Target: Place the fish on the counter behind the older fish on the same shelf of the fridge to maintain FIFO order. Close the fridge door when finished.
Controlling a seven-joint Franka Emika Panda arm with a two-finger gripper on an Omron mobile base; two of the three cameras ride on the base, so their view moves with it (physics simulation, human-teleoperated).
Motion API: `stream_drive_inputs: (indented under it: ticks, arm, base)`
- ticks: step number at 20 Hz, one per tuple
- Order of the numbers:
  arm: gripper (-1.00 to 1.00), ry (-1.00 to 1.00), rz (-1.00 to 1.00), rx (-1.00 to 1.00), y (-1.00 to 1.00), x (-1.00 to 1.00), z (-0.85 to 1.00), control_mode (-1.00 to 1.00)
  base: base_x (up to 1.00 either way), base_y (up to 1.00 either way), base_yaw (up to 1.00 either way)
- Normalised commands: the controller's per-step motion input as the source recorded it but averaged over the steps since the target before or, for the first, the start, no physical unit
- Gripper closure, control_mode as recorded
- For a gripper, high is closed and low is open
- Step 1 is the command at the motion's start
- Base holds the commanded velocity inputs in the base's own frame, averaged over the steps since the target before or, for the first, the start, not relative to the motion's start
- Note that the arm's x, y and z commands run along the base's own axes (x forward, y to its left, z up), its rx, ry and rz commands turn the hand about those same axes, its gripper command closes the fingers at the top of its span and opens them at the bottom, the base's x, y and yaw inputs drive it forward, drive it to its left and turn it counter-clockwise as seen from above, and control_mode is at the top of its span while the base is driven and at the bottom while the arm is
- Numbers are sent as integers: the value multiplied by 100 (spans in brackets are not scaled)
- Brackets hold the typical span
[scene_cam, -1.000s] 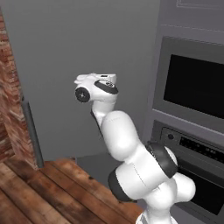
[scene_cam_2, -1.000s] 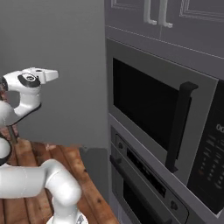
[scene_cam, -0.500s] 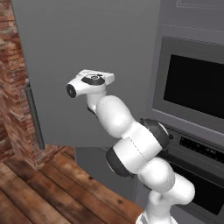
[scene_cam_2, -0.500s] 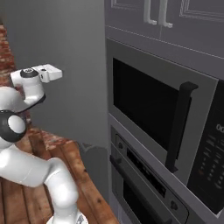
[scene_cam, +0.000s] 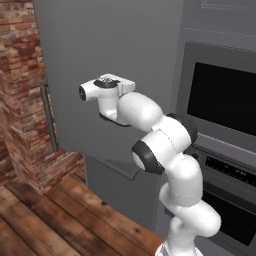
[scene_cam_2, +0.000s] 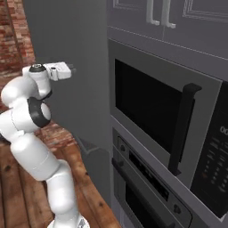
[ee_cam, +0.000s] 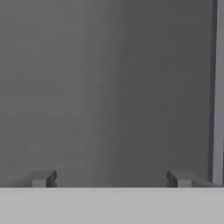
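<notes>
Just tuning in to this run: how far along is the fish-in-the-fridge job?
Done: nothing about the fish can be checked here; no fish or shelf is in sight. In hand: the gripper is open and empty, facing the flat grey outside of the fridge door, away from its bar handle. Left: I cannot tell whether the door is fully shut, so closing may remain.

- Red brick wall [scene_cam: 20, 95], left edge of the left base view.
- Brown wooden plank floor [scene_cam: 45, 220], lower left.
- Grey built-in oven-and-microwave column [scene_cam_2: 169, 133], right side of the right base view.
</notes>
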Motion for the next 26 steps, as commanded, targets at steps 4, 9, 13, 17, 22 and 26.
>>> stream_drive_inputs:
  ticks: [4,9,13,17,22,26]
  arm:
    - [-100,-8,-16,7,-86,9,0,-100]
    - [-100,-11,-7,11,-100,0,-1,-100]
    - [-100,-10,-2,12,-100,0,-7,-100]
    - [-100,-9,0,13,-100,1,-10,-100]
    - [-100,-11,0,14,-100,0,-13,-100]
    - [-100,-11,0,13,-100,-5,-24,-100]
  base:
    - [0,0,0]
    - [0,0,0]
    - [0,0,0]
    - [0,0,0]
    - [0,0,0]
    - [0,0,0]
